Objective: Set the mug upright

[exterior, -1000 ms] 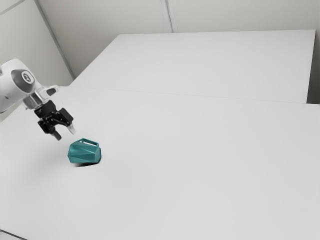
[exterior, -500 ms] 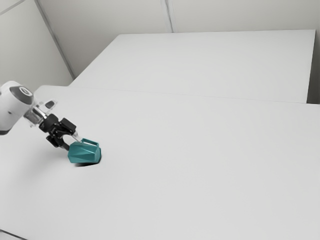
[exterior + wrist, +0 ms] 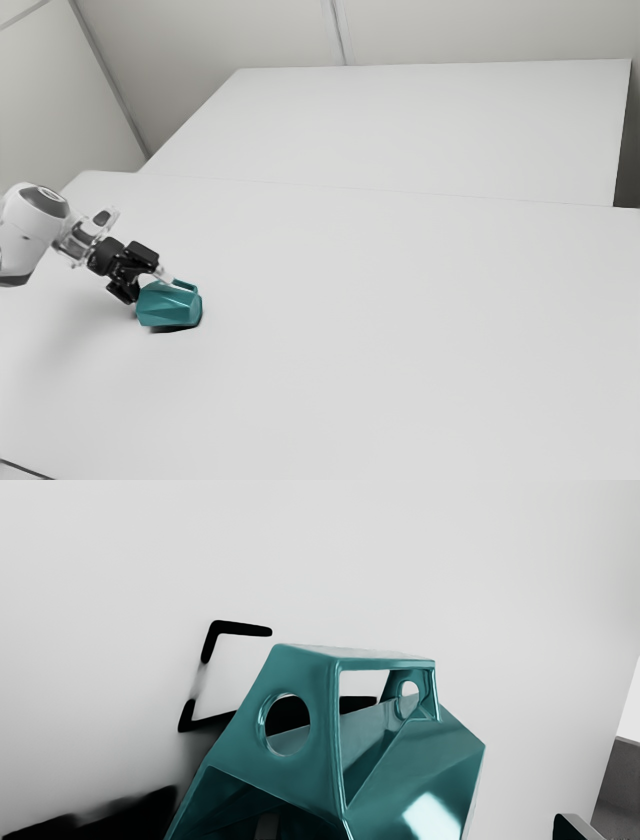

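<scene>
In the exterior view my gripper (image 3: 152, 284) is low at the left end of the teal mug (image 3: 168, 307), which lies on its side on the white table (image 3: 380, 340). The handle is on the mug's upper side, and one light fingertip lies close to it. Seen from the wrist, the gripper (image 3: 420, 828) stands open: one finger (image 3: 267, 826) is inside the mug's dark mouth, and the other finger (image 3: 570, 826) is outside, with a gap between it and the wall of the mug (image 3: 420, 760).
A second white surface (image 3: 430, 130) extends behind the table in the exterior view. Dark shadows lie beside the mug in the wrist view, and a grey area (image 3: 617, 780) shows past the table's edge.
My hand has come down and toward the exterior view's right, bringing the fingers from above and beside the mug to its mouth end. The mug keeps its place and its lying pose.
</scene>
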### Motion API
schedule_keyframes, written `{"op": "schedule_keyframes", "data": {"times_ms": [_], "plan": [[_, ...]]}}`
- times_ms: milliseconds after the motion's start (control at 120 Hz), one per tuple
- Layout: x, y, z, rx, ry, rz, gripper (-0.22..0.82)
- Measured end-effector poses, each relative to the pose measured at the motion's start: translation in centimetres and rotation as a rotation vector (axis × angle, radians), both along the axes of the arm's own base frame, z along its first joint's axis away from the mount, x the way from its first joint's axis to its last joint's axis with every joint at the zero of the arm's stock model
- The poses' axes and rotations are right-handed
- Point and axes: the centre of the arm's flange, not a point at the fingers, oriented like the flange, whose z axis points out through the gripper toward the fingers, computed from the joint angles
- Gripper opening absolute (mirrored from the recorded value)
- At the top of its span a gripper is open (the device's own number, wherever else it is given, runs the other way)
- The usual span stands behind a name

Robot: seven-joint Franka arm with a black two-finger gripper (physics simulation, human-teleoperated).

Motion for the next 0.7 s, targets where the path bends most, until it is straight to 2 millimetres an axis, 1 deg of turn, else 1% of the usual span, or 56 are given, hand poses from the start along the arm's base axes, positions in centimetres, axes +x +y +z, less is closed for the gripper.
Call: {"op": "schedule_keyframes", "data": {"times_ms": [100, 233, 425, 533, 700], "plan": [[0.2, -0.3, 0.1, -0.014, 0.000, 0.005, 0.45], [0.3, -0.4, 0.3, -0.028, -0.003, 0.016, 0.26], [0.4, -0.7, 0.5, -0.049, -0.007, 0.023, 0.03], [0.5, -0.9, 0.7, -0.060, -0.010, 0.025, -0.05], [0.6, -1.3, 1.0, -0.077, -0.019, 0.020, -0.13]]}}
